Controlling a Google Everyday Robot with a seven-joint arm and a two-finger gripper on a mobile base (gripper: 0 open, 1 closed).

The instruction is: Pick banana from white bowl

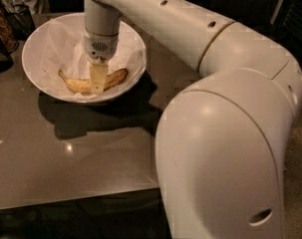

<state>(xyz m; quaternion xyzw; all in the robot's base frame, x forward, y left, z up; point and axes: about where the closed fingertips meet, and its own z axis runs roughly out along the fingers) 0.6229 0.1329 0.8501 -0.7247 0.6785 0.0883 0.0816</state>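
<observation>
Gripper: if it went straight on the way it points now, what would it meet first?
The banana. The gripper points straight down inside the white bowl, over the banana's middle, so that comes first. It may be touching it now; depth is unclear.
</observation>
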